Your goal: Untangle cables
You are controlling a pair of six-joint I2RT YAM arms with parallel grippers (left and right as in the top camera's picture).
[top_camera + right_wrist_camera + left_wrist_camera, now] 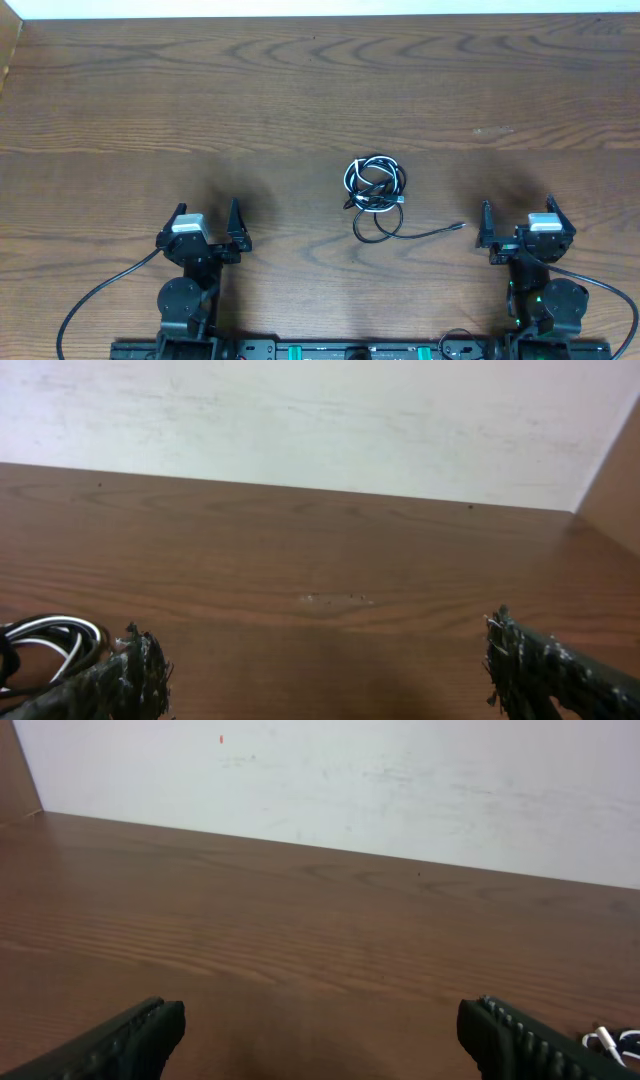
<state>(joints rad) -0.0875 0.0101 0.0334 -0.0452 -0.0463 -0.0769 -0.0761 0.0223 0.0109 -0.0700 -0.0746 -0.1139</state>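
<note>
The cables (375, 186) lie in one small tangled bundle of black and white cords at the table's middle, with a black loop and a thin tail ending in a plug (458, 228) reaching toward the right. A bit of the bundle (45, 640) shows at the lower left of the right wrist view, and a white plug end (606, 1041) shows at the lower right of the left wrist view. My left gripper (207, 224) rests near the front left, open and empty. On the front right, my right gripper (519, 219) is open too, just right of the plug tail.
The wooden table (300, 90) stretches back to a white wall (400, 780). Thick black wires (95, 295) run from my wrists out to the sides and toward the front edge. A small pale scuff (495, 130) marks the wood at right.
</note>
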